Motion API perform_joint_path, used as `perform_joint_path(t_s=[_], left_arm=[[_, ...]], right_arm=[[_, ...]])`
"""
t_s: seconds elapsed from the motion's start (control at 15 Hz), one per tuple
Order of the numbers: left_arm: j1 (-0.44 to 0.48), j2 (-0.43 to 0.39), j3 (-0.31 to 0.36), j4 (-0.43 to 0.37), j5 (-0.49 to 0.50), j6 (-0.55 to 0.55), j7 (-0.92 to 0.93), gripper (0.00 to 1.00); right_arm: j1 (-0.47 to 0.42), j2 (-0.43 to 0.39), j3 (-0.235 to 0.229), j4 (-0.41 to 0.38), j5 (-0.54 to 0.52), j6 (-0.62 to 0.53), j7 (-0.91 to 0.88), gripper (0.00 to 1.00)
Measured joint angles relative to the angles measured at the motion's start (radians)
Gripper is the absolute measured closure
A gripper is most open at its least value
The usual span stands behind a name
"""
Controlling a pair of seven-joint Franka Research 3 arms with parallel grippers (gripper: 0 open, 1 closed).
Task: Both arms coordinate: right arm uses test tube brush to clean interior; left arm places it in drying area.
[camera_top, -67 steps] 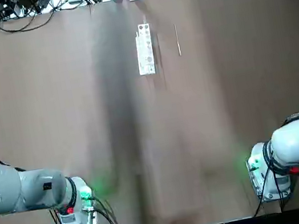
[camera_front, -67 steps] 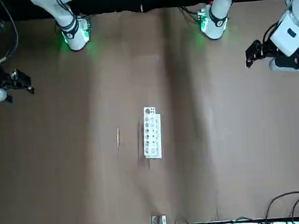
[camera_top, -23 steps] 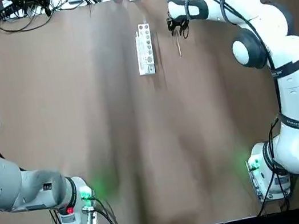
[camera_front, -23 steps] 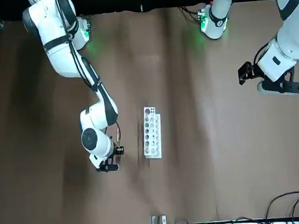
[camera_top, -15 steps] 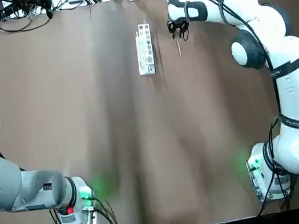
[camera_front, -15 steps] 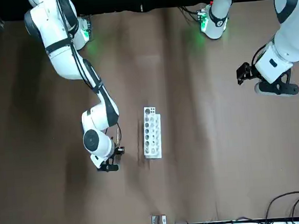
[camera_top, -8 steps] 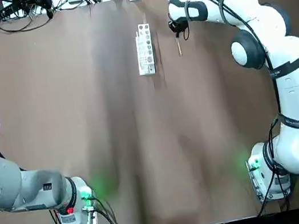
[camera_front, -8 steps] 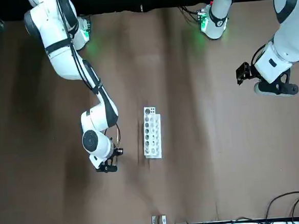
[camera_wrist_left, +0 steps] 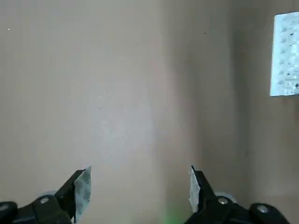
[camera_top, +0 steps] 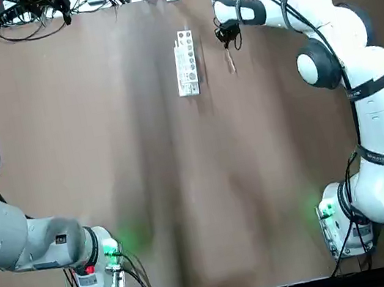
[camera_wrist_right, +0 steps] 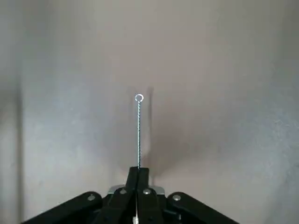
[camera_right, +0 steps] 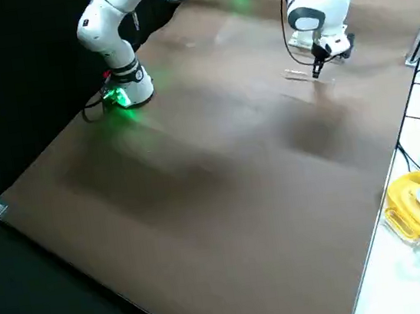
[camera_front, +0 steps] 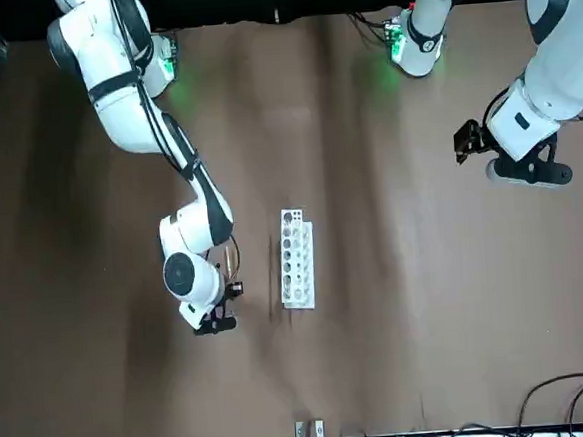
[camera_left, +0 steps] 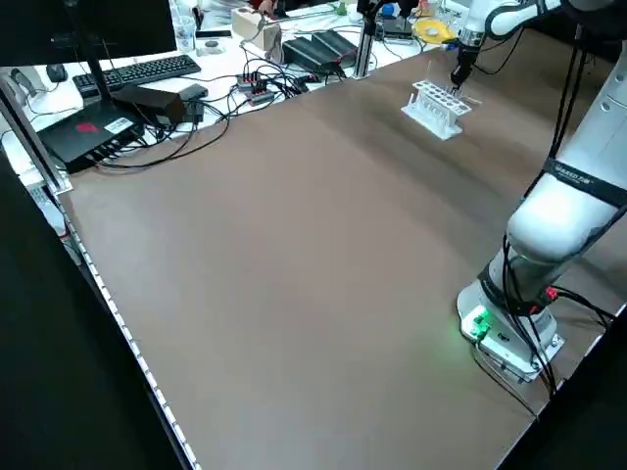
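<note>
Test tube brush (camera_wrist_right: 138, 133) is pinched partway along by right gripper (camera_wrist_right: 138, 179) — jaws clamped on it; light, thin, likely bendy — gentle handling advised.

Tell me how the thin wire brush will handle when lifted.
The thin twisted-wire test tube brush looks very light, so probably easy to lift. The right tool pinches it partway along, most of its length sticking out, so it may flex or wobble. Being so slim between the shut fingers, it could pivot or slip.
</note>
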State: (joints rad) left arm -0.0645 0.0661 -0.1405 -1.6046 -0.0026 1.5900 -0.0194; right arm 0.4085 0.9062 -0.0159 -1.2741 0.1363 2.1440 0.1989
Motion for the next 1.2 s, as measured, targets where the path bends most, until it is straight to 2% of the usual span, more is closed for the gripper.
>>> perform_joint_path(t_s=[0.4, 0.67, 0.8, 1.0, 1.2], left_arm=[[0.0, 0.0, -0.006, 0.0, 0.0, 0.0, 0.0, 0.0], [0.0, 0.0, -0.009, 0.0, 0.0, 0.0, -0.001, 0.0], [0.0, -0.001, -0.009, 0.001, 0.0, 0.0, -0.001, 0.0], [0.003, -0.005, -0.009, 0.001, 0.0, 0.0, -0.001, 0.0], [0.007, -0.01, -0.009, 0.002, 0.0, 0.0, -0.002, 0.0]], right_arm=[[-0.009, -0.118, -0.004, 0.014, 0.01, -0.211, -0.273, 0.98], [-0.061, -0.143, -0.008, 0.014, 0.139, -0.233, -0.561, 0.98], [-0.075, -0.143, -0.007, 0.014, 0.165, -0.233, -0.687, 0.98], [-0.081, -0.143, 0.028, 0.015, 0.208, -0.231, -0.848, 0.98], [-0.113, -0.143, 0.078, 0.016, 0.326, -0.227, -1.027, 0.98]])
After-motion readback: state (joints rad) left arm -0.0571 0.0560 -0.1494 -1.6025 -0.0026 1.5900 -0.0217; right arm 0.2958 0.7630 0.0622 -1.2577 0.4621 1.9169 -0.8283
